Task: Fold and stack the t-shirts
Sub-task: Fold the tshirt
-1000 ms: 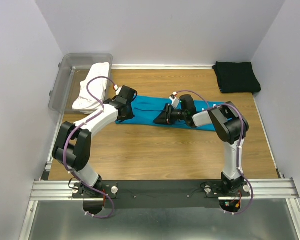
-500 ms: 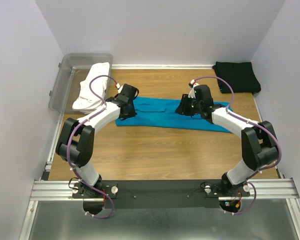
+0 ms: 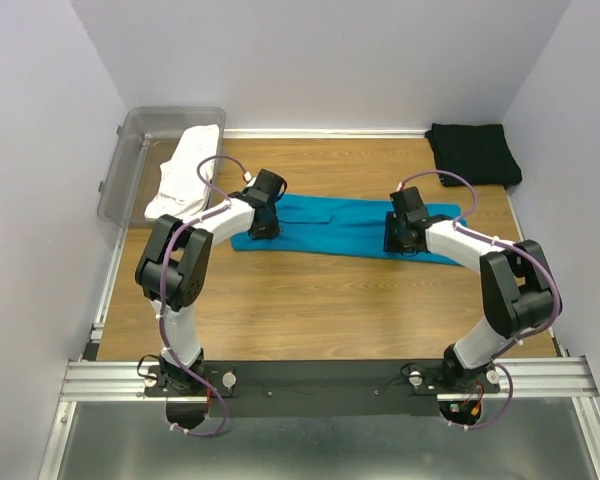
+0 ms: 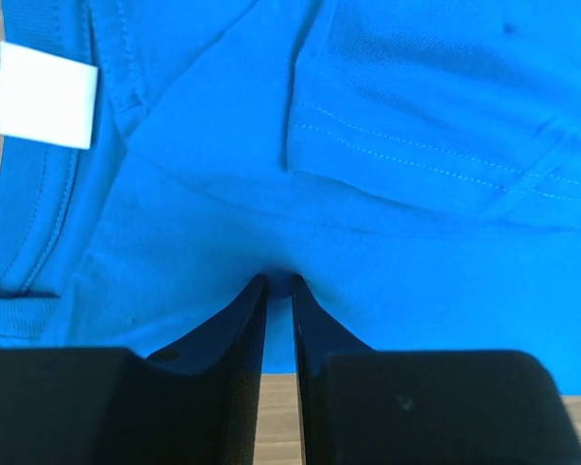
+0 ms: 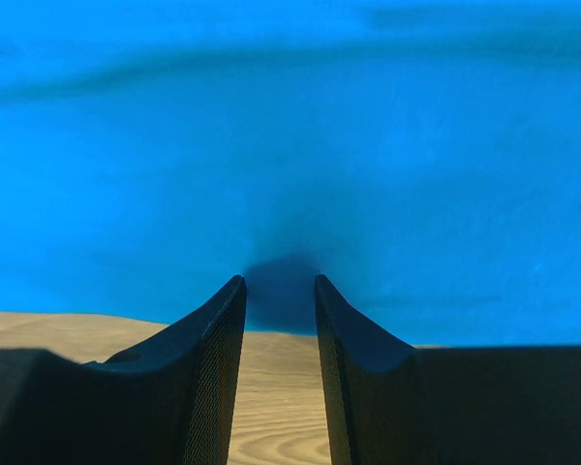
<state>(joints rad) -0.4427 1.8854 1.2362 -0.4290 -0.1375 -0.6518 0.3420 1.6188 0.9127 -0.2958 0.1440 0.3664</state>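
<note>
A teal-blue t-shirt lies as a long folded strip across the middle of the wooden table. In the left wrist view its collar with a white label shows. My left gripper points down at the strip's left end, open by a narrow slit, tips touching flat cloth near the front edge. My right gripper stands open over the front edge of the strip's right part, tips on the cloth, nothing between them. A white t-shirt lies in the tub. A folded black t-shirt lies at the back right.
A clear grey plastic tub stands at the back left corner. White walls close the table on three sides. Bare wood lies between the teal strip and the arm bases.
My right gripper has swept from the middle of the teal shirt to its right part. My left gripper has shifted slightly right and its elbow has swung inward. The shirt has stayed put.
</note>
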